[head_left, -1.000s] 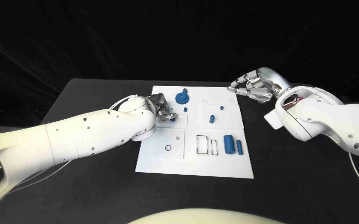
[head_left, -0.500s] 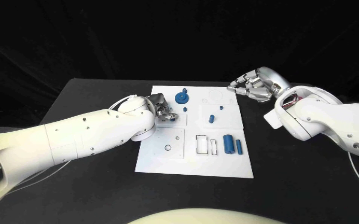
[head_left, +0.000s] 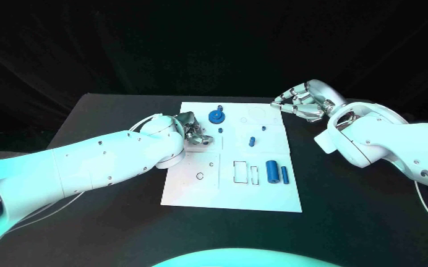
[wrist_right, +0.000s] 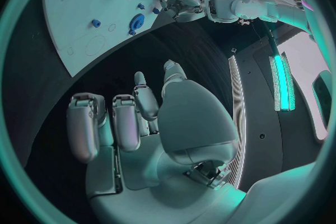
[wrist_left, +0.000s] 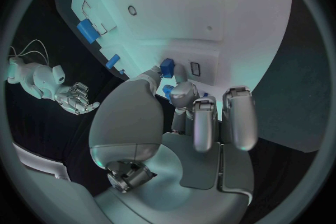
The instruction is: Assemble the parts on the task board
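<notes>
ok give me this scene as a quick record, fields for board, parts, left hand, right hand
board: white task board in the middle of the black table
parts: round blue part near the far edge; small blue part mid-board; two blue cylinders lying side by side nearer the robot
left hand: left hand over the board's left side, pinching a small blue piece between thumb and a finger
right hand: right hand off the board's far right corner, fingers curled, holding nothing
</notes>
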Motion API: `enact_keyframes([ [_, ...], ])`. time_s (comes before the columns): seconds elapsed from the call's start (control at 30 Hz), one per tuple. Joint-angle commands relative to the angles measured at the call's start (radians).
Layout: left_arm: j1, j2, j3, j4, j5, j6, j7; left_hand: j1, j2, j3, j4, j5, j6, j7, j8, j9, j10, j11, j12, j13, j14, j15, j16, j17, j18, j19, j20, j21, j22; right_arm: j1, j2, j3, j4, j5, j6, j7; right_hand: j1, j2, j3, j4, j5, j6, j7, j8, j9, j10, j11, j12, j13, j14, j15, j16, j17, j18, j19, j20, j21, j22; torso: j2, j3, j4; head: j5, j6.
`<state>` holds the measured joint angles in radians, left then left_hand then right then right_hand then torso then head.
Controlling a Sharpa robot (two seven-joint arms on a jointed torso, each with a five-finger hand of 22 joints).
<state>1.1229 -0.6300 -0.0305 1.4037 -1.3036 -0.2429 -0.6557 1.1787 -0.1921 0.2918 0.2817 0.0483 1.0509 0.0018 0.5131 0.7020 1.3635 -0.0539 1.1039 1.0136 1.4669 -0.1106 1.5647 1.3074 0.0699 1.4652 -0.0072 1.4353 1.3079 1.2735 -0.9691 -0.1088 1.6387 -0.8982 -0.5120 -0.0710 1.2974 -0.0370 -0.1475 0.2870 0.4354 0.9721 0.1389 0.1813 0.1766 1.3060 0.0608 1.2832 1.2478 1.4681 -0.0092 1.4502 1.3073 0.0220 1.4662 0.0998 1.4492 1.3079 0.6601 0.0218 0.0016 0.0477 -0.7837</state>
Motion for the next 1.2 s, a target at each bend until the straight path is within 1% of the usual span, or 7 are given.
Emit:
enact_keyframes([
  [0.03,-0.001,0.001,0.0,0.0,0.008,-0.008,-0.007,0.002,0.008,-0.009,0.003,0.004,0.004,0.007,0.001,0.001,0.0,-0.005,0.005,0.0,0.104,-0.003,0.006,0.263,-0.016,0.009,-0.008,0.0,0.005,-0.001,0.0,0.0,0.0,-0.01,0.001,0.007,-0.009,0.002,-0.006,0.0,0.006,-0.007,-0.001,0.006,0.002,-0.004,-0.004,-0.004,-0.001,0.051,-0.007,-0.006,0.045,0.014,0.017,-0.007,-0.007,0.169,0.0,0.0005,-0.0001,-0.001,0.002],
  [0.23,-0.001,0.002,0.0,-0.001,0.011,-0.017,-0.006,-0.002,0.016,-0.027,0.009,0.003,0.003,0.008,0.0,0.001,-0.001,-0.004,0.004,-0.001,0.104,-0.002,0.006,0.263,-0.016,0.009,-0.008,-0.001,0.005,-0.001,0.0,0.0,0.0,-0.01,0.001,0.006,-0.009,0.002,-0.007,0.0,0.006,-0.007,-0.001,0.006,0.002,-0.004,-0.004,-0.004,-0.002,0.051,-0.007,-0.006,0.044,0.015,0.016,-0.007,-0.007,0.169,0.0,0.0001,0.0,-0.001,0.003],
  [0.43,-0.001,0.0,0.001,0.002,0.025,-0.032,-0.001,-0.038,0.031,-0.111,0.01,0.003,0.005,0.009,-0.002,0.003,-0.001,-0.003,0.004,-0.002,0.104,-0.001,0.006,0.263,-0.016,0.01,-0.008,-0.001,0.006,-0.001,-0.001,0.0,-0.002,-0.01,0.001,0.007,-0.01,0.002,-0.007,0.0,0.006,-0.007,-0.001,0.006,0.002,-0.004,-0.004,-0.004,-0.001,0.051,-0.007,-0.006,0.044,0.015,0.016,-0.007,-0.007,0.169,0.0,-0.0002,0.0,-0.002,0.006],
  [0.53,-0.001,-0.003,0.004,0.006,0.03,-0.037,0.001,-0.043,0.038,-0.139,0.01,0.004,0.006,0.008,-0.003,0.003,-0.001,-0.003,0.003,-0.003,0.104,-0.001,0.006,0.263,-0.016,0.01,-0.008,-0.002,0.005,-0.001,-0.001,0.0,-0.004,-0.01,0.0,0.007,-0.01,0.002,-0.007,0.0,0.006,-0.007,-0.001,0.006,0.002,-0.004,-0.004,-0.004,-0.001,0.051,-0.007,-0.006,0.044,0.015,0.016,-0.007,-0.007,0.169,0.0,-0.0005,0.0002,-0.003,0.007],
  [0.87,0.005,-0.022,0.031,0.027,0.049,-0.023,-0.007,-0.054,0.047,-0.188,0.012,0.004,0.005,0.008,-0.005,0.003,-0.003,-0.003,0.0,-0.007,0.104,-0.002,0.006,0.263,-0.016,0.009,-0.008,-0.004,0.002,-0.003,0.0,0.0,-0.009,-0.01,-0.001,0.007,-0.013,0.003,-0.009,0.001,0.006,-0.007,-0.001,0.006,0.002,-0.004,-0.004,-0.004,-0.002,0.051,-0.007,-0.007,0.043,0.015,0.016,-0.007,-0.008,0.168,-0.001,0.0002,0.0004,-0.003,0.008],
  [1.1,0.019,-0.037,0.047,0.048,0.081,-0.004,-0.012,-0.063,0.049,-0.213,0.013,0.004,0.005,0.008,-0.006,0.004,-0.004,-0.003,0.0,-0.007,0.104,-0.002,0.006,0.263,-0.016,0.009,-0.008,-0.004,0.002,-0.005,0.001,0.0,-0.013,-0.01,-0.004,0.007,-0.016,0.004,-0.012,0.001,0.006,-0.008,-0.001,0.007,0.003,-0.005,-0.004,-0.005,-0.002,0.051,-0.007,-0.007,0.043,0.015,0.015,-0.007,-0.009,0.168,-0.001,-0.0004,0.0006,-0.001,0.008],
  [1.2,0.033,-0.043,0.054,0.05,0.095,0.006,-0.014,-0.063,0.05,-0.213,0.013,0.004,0.005,0.008,-0.006,0.004,-0.004,-0.003,-0.001,-0.008,0.104,-0.002,0.006,0.263,-0.016,0.009,-0.008,-0.004,0.003,-0.005,0.001,0.0,-0.015,-0.01,-0.004,0.007,-0.016,0.004,-0.012,0.001,0.006,-0.008,-0.001,0.007,0.003,-0.005,-0.004,-0.005,-0.002,0.051,-0.007,-0.007,0.043,0.015,0.015,-0.007,-0.009,0.168,-0.001,-0.0004,0.0003,0.0,0.011],
])
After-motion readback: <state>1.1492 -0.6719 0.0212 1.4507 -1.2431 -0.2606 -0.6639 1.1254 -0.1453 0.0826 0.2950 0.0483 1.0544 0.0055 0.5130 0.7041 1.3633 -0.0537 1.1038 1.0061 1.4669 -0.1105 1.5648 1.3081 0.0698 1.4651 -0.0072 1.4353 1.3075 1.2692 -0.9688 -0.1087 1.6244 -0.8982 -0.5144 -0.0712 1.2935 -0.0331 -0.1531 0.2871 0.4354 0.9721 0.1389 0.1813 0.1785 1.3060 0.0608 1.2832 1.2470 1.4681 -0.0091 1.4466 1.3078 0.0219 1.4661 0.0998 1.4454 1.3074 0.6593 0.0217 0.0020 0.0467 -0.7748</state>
